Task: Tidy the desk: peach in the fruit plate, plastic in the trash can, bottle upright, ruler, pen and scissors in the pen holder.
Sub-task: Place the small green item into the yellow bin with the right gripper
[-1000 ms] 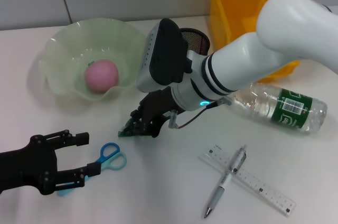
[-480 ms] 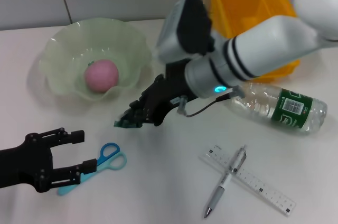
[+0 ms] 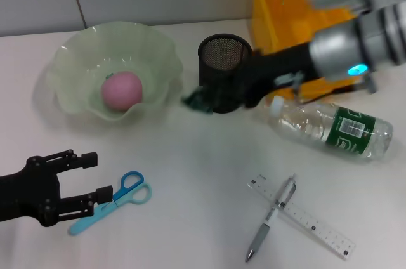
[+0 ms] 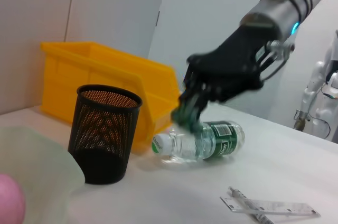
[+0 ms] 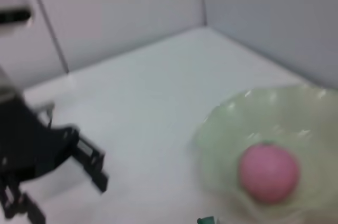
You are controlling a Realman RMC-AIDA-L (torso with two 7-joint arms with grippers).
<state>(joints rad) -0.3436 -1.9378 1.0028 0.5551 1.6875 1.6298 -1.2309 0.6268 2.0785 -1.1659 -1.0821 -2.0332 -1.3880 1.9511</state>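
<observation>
1. Since the earlier frames the right gripper (image 3: 198, 100) had swung away from the middle of the table toward the far right, carrying the green plastic scrap (image 3: 195, 100) with it — its black fingers were pinched together on that scrap, which hung just left of the pen holder (image 3: 223, 72).
2. From the left wrist view the scrap (image 4: 185, 115) looked like a small, crumpled, dark green piece, blurred, held above the table in front of the lying bottle (image 4: 200, 140).
3. Behind the pen holder, at the far right, stood the yellow trash can (image 3: 282, 2); the scrap had not reached it.
4. On the far left sat the pale green fruit plate (image 3: 82, 59) with its wavy rim, and the pink peach (image 3: 122, 90) lay inside it.
5. To the right the clear bottle (image 3: 330, 128) with a green label lay on its side, white cap pointing toward the pen holder.
6. Near the front right, the silver pen (image 3: 271, 217) lay crossed over the clear ruler (image 3: 317, 224), touching it.
7. At the near left the left gripper (image 3: 73, 183) hovered with its black fingers spread apart — the blue scissors (image 3: 114, 199) lay just beside its nearer finger, handles pointing right.
</observation>
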